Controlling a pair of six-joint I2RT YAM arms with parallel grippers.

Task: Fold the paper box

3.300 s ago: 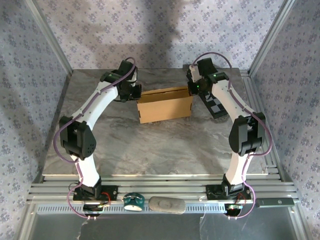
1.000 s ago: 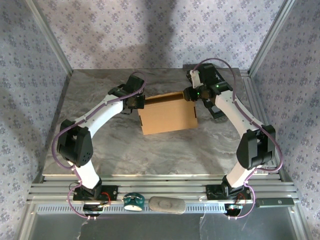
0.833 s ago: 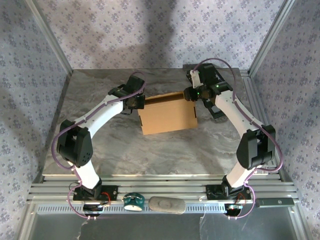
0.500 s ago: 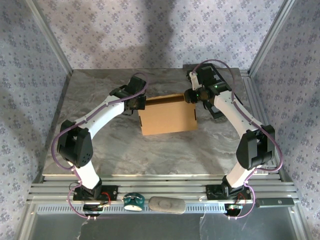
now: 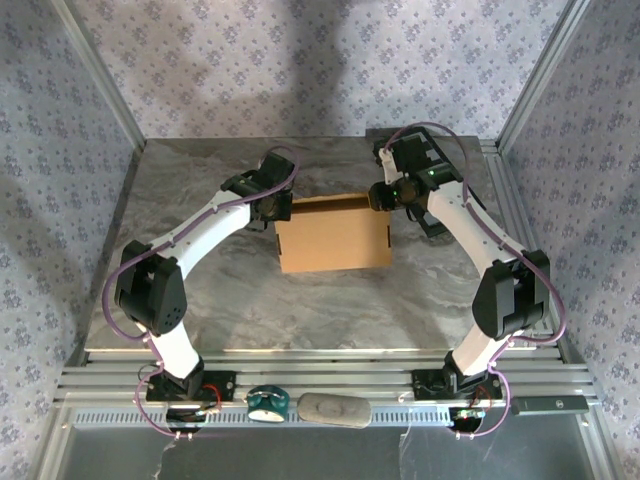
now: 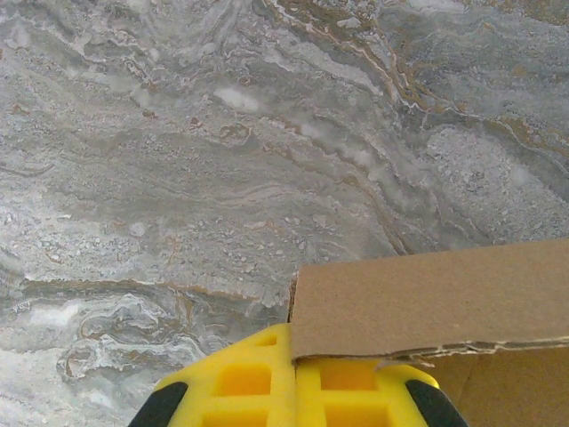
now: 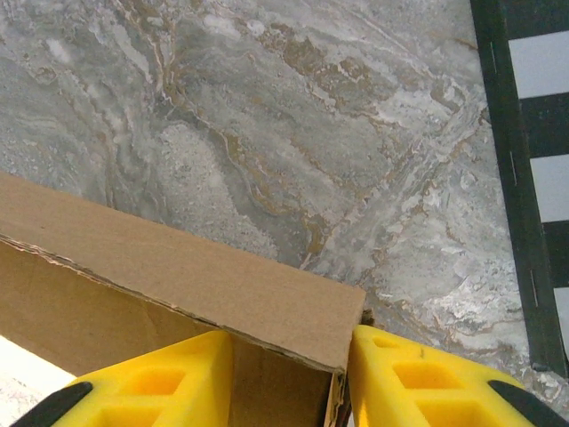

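The paper box [image 5: 334, 236] is plain brown cardboard, a shallow box standing mid-table with its broad face toward the front. My left gripper [image 5: 279, 206] is at its rear left corner. In the left wrist view the yellow fingers [image 6: 240, 382] are pressed together, and a cardboard edge [image 6: 427, 298] runs from the seam between them out over the right one. My right gripper [image 5: 381, 197] is at the rear right corner. Its fingers [image 7: 160, 382] stand apart astride the box's side wall [image 7: 267, 298], one inside and one outside.
A black-and-grey checkerboard panel [image 5: 432, 216] lies on the marble table [image 5: 200, 290] just right of the box, under my right arm; its striped edge [image 7: 533, 178] is close to the right fingers. Metal frame posts [image 5: 95, 70] bound the table's sides.
The box has slid a little toward the front and turned squarer, its broad face now showing larger. Both grippers have moved along with its rear corners.
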